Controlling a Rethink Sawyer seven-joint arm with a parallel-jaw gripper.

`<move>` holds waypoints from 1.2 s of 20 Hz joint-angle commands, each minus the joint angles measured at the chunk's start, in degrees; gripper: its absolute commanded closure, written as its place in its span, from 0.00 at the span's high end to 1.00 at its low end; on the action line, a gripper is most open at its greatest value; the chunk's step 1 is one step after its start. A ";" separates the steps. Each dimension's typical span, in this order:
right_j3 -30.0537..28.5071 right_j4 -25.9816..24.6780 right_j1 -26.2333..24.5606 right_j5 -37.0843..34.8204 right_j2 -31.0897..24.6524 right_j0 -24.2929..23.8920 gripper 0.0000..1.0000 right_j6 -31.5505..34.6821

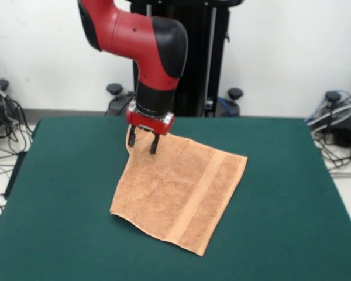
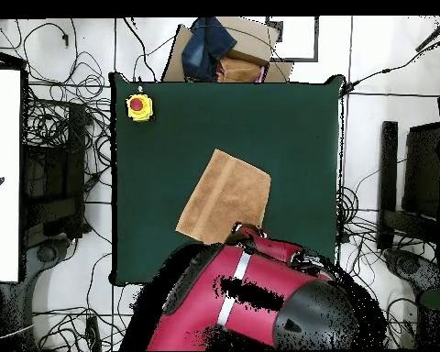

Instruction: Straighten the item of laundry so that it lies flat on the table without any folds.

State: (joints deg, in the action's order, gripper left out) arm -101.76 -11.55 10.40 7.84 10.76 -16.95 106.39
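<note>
white wall (image 1: 292,52) | pale floor (image 2: 366,137) | tangled cables (image 2: 63,137) | cardboard box (image 2: 247,46)

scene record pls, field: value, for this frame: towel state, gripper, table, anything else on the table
towel: peach-orange towel lies mostly spread on the table, skewed to its edges, one band stripe showing
towel far corner: lifted off the surface at the gripper
gripper: gripper at that corner, fingers apart, one to each side of the raised cloth; real grip unclear
table: dark green top, much larger than the towel
other on table: yellow box with red button near one corner
task status: not yet flat
</note>
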 commanded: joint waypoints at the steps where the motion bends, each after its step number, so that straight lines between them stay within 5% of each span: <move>1: 8.58 3.74 -4.33 4.11 -3.88 0.85 1.00 8.98; 19: 11.81 1.73 -5.05 2.39 -5.53 -0.86 1.00 7.24; 24: 13.42 0.20 -2.48 -4.67 -7.54 -2.37 1.00 3.60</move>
State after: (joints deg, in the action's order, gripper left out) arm -96.77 -11.54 6.60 8.74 10.55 -17.93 106.39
